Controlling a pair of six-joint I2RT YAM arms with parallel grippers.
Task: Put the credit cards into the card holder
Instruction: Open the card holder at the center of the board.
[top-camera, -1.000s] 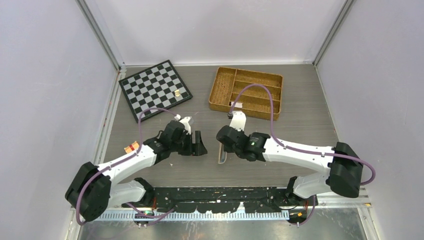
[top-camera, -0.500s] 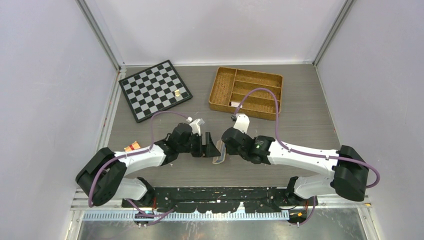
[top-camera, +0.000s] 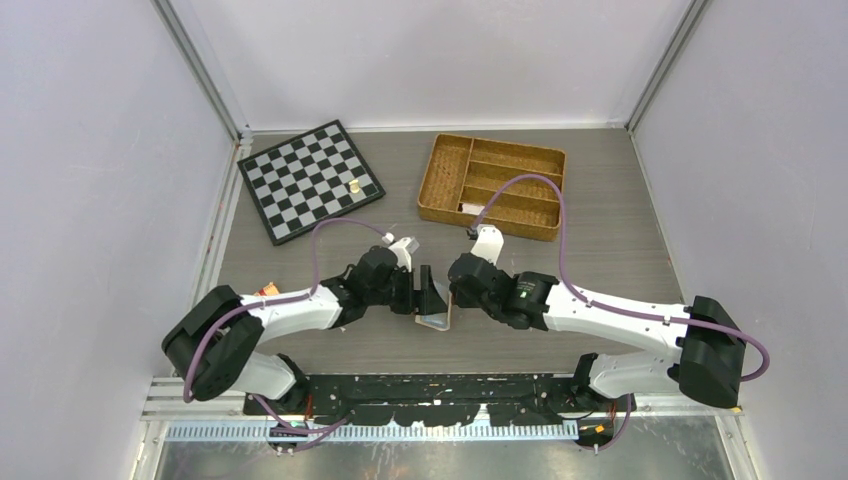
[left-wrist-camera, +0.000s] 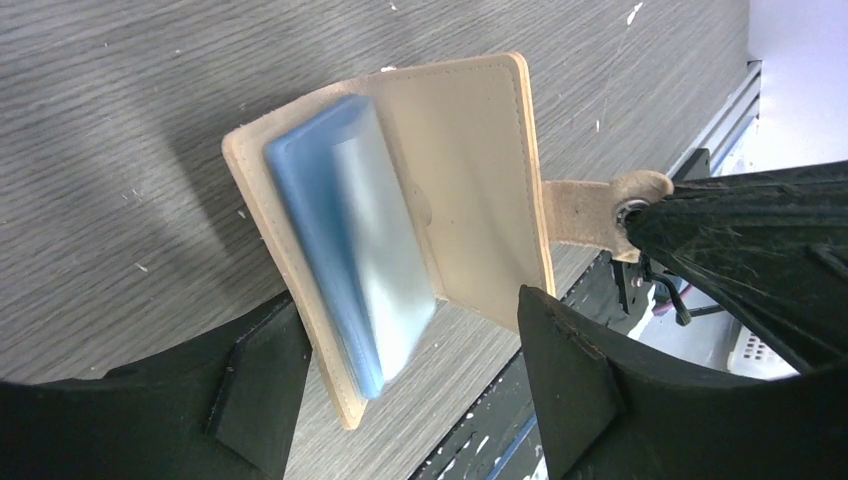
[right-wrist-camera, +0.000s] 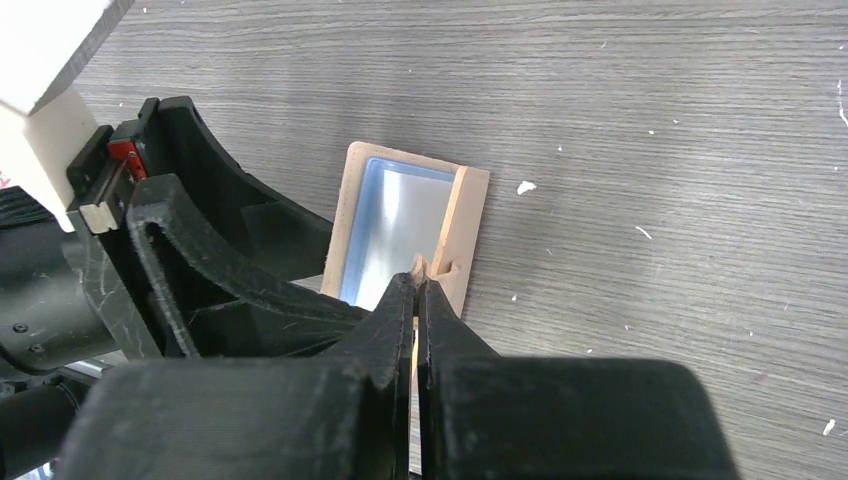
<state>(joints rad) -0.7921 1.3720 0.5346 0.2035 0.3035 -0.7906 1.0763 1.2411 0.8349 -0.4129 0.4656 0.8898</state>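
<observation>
Grey tabletop (right-wrist-camera: 650, 150): right gripper (right-wrist-camera: 418, 285) clamps card holder (left-wrist-camera: 480, 190) by its tab (left-wrist-camera: 585, 212); left gripper (left-wrist-camera: 405, 330) gapes wide, perhaps touching it.

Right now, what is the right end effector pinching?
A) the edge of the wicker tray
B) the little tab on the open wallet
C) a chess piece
B: the right end effector is shut on the snap tab of the card holder, which hangs open above the table.
</observation>
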